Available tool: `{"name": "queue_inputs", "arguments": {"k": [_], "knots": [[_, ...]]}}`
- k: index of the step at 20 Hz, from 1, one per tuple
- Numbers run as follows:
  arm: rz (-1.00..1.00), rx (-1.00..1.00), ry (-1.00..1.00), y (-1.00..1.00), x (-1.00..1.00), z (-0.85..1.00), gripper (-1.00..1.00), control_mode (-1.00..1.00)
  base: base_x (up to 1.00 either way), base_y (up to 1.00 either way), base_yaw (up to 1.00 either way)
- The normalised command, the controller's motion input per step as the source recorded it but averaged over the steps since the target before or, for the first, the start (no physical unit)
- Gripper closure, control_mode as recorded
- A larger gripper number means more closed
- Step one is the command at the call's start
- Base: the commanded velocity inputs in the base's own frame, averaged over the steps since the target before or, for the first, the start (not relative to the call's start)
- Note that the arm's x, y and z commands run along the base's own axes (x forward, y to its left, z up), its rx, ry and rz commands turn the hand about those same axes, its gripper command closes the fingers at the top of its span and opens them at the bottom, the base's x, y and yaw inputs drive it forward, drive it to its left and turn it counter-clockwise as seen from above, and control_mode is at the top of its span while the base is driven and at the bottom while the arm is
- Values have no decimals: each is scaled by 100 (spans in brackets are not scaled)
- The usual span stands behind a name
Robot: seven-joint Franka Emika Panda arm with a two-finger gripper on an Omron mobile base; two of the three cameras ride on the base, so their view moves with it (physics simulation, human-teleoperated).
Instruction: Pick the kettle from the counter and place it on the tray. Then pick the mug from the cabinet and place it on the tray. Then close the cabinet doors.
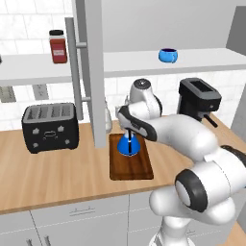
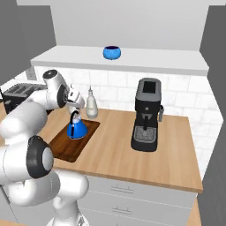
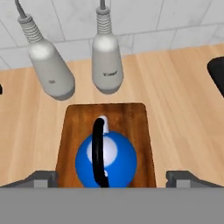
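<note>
The blue cone-shaped kettle (image 1: 129, 145) (image 2: 77, 129) (image 3: 106, 160) stands upright on the dark wooden tray (image 1: 137, 168) (image 2: 66, 143) (image 3: 127, 118) on the counter (image 1: 57, 173). My gripper (image 1: 130, 133) (image 3: 111, 178) hovers just above it, open. Its fingertips (image 3: 43, 178) stand wide on either side of the kettle, clear of the black handle. The blue mug (image 1: 168, 55) (image 2: 112, 52) sits on the white shelf of the cabinet (image 2: 132, 62). The cabinet doors (image 1: 93, 72) (image 2: 214, 66) stand open.
Two white bottles (image 3: 51, 70) (image 3: 107, 61) stand behind the tray by the tiled wall. A black toaster (image 1: 49, 126) is left of the tray and a coffee machine (image 1: 199, 98) (image 2: 146, 114) to its right. A red jar (image 1: 58, 46) sits on the shelf.
</note>
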Motion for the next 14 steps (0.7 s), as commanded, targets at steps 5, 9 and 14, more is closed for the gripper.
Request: {"name": "queue_inputs", "arguments": {"k": [5, 9, 14], "knots": [[-2, 0, -1, -19, -19, 16, -100, -100, 0, 0, 0], [1, 0, 0, -11, -2, 10, -100, -100, 0, 0, 0], [10, -6, 0, -44, -47, 85, -100, -100, 0, 0, 0]]}}
